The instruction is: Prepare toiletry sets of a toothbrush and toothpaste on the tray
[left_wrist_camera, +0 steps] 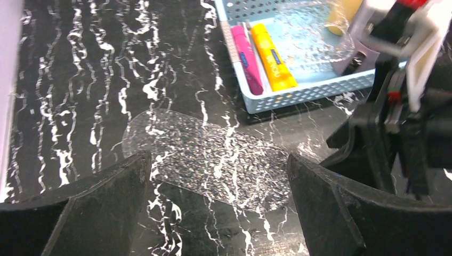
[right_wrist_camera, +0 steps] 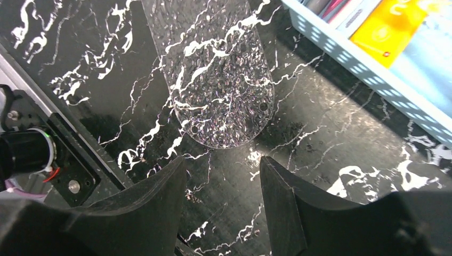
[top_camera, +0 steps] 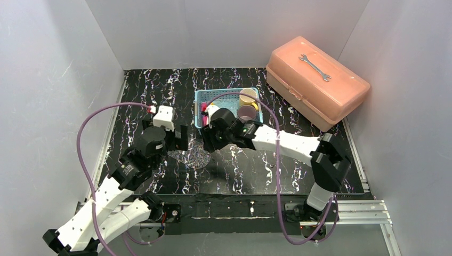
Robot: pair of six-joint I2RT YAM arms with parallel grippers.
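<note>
The clear glittery tray [top_camera: 193, 158] lies flat and bare on the black marbled table, in front of the light-blue basket [top_camera: 202, 109]. A pink tube [left_wrist_camera: 247, 60] and a yellow tube [left_wrist_camera: 273, 57] lie side by side in the basket, with a thin pale toothbrush [left_wrist_camera: 230, 40] along the pink one. My left gripper [left_wrist_camera: 218, 160] hangs open well above the tray's near edge, holding nothing. My right gripper [right_wrist_camera: 222, 162] is open and empty too, over bare table just off the tray's [right_wrist_camera: 213, 80] rounded end. The yellow tube [right_wrist_camera: 392, 24] shows at the top right of the right wrist view.
A purple cup [top_camera: 245, 113] and a yellow cup [top_camera: 248, 96] stand in the basket's right half. A salmon toolbox [top_camera: 314, 82] with a wrench on its lid sits at the back right. The two arms' wrists are close together over the tray; white walls enclose the table.
</note>
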